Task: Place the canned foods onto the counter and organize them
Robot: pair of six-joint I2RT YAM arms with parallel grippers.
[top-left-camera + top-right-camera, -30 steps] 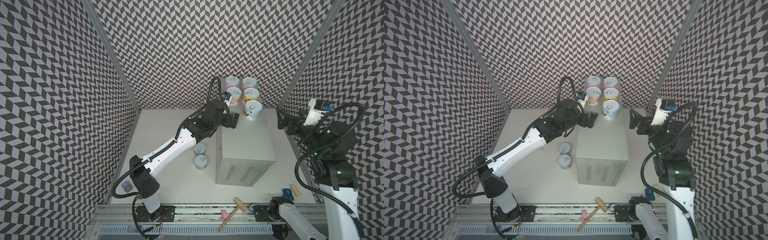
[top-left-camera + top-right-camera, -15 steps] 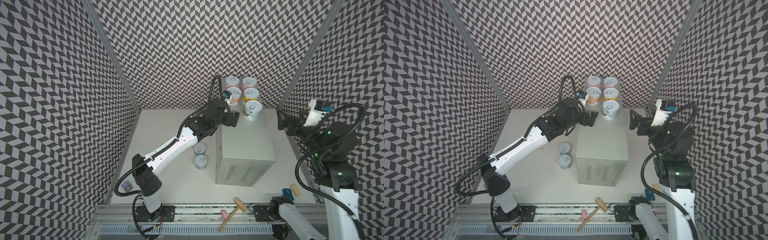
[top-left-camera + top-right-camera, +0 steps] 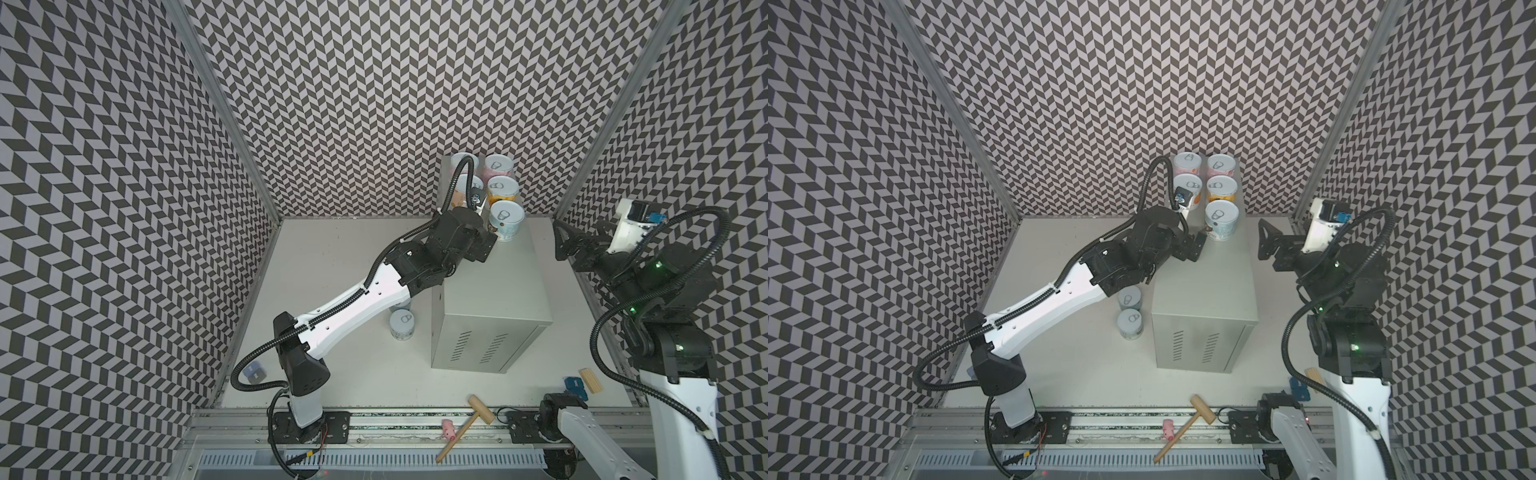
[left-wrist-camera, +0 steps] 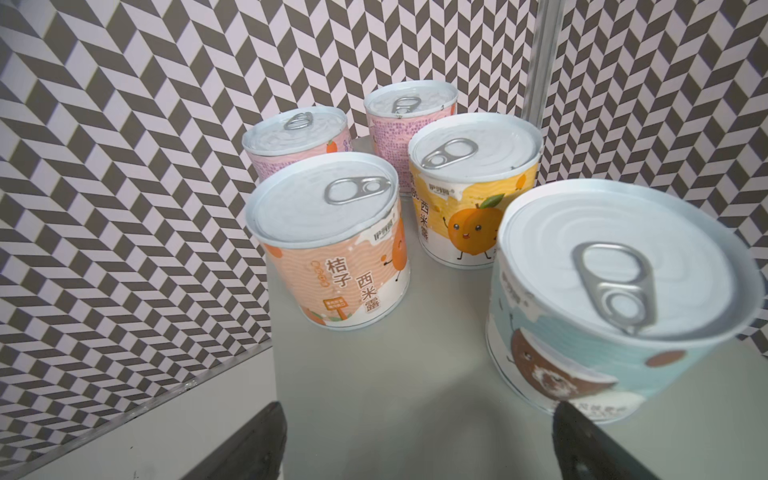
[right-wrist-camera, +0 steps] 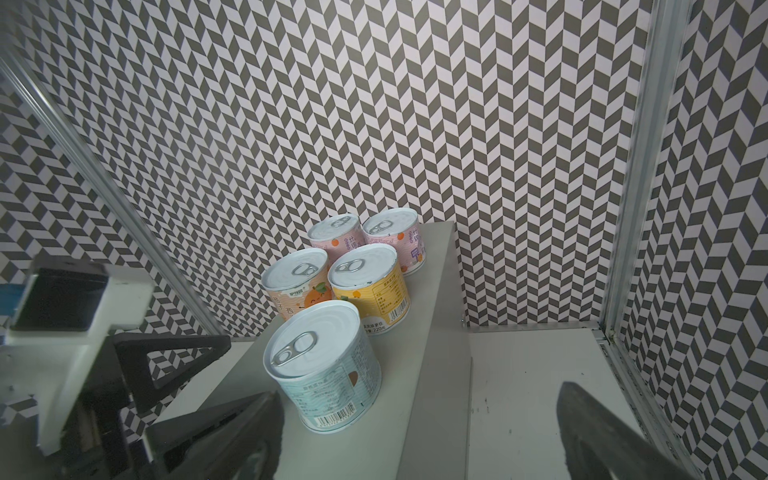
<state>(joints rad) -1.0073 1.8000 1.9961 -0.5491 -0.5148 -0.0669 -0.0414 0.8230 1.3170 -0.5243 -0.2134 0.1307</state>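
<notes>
The peach can [image 4: 336, 266] read "桔子 西米露". The yellow can [image 4: 465, 216] bore "西米露" and, in the right wrist view, "220" near its base. A pink can [image 5: 345, 241] showed "什锦".

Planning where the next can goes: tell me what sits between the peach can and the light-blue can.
Nothing; the left wrist view shows bare counter between the peach can and the light-blue can.
</notes>
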